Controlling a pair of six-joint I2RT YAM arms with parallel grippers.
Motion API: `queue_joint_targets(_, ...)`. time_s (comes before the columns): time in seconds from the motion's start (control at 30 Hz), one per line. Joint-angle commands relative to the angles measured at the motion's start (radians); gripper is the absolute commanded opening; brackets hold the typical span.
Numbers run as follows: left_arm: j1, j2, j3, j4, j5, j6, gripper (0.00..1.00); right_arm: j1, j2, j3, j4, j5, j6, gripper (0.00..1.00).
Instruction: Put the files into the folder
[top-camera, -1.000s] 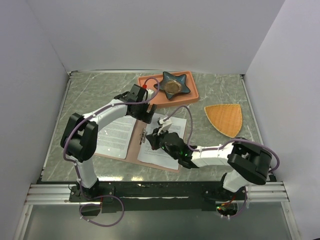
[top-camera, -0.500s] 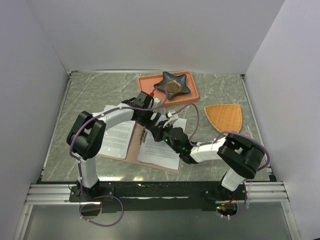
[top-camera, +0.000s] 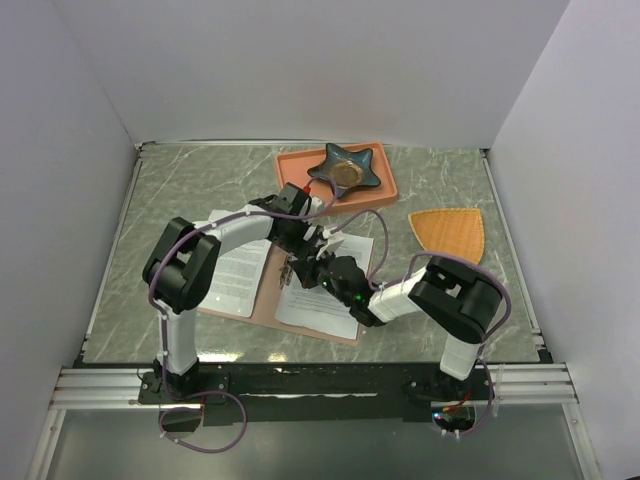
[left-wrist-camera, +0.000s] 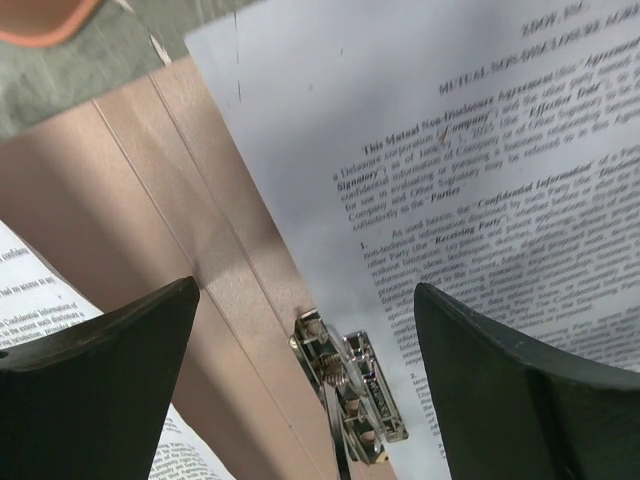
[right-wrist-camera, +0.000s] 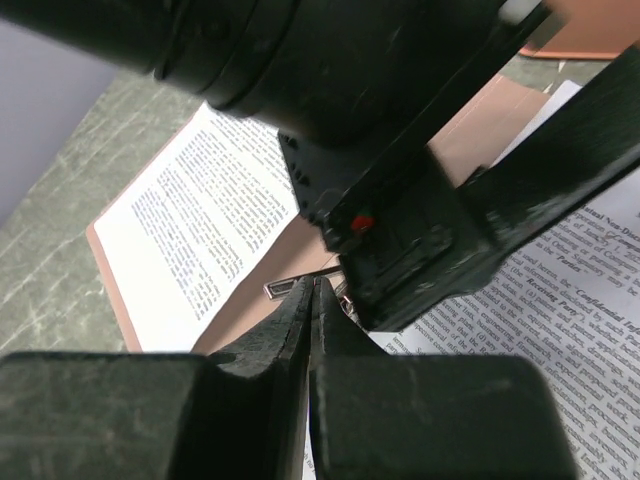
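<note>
Files (top-camera: 232, 272) lie in open folder (left-wrist-camera: 165, 200) (left hand (left-wrist-camera: 305, 295) spread, right hand (right-wrist-camera: 314, 290) pinched closed).

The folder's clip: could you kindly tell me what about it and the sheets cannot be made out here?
Clip: top view, the left arm and right arm partly cover it; left wrist view, the bottom edge cuts its lower end.
Whether the right gripper touches it: right wrist view, its shut tips hide the contact.
Right-hand file: right wrist view, the left arm blocks much of it.
</note>
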Motion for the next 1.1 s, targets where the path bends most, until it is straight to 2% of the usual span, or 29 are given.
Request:
queue_joint_targets(0.0, -0.008, 0.019, 0.079, -0.019, 0.022, -0.067, 0.96, 0.006, 0.021, 0.040, 0.082, -0.019, -0.024, 0.05)
queue_joint_targets(0.27, -0.009, 0.014, 0.134, -0.044, 0.034, -0.096, 0.96, 0.007, 0.046, 0.054, 0.091, -0.030, -0.018, 0.04)
queue_joint_targets(0.73, -0.017, 0.080, 0.114, -0.039, -0.052, -0.110, 0.96, 0.007, 0.108, 0.140, 0.073, -0.021, -0.041, 0.04)
queue_joint_targets(1.07, -0.016, 0.079, 0.100, -0.048, -0.067, -0.095, 0.96, -0.011, 0.167, 0.172, 0.061, -0.090, -0.036, 0.06)
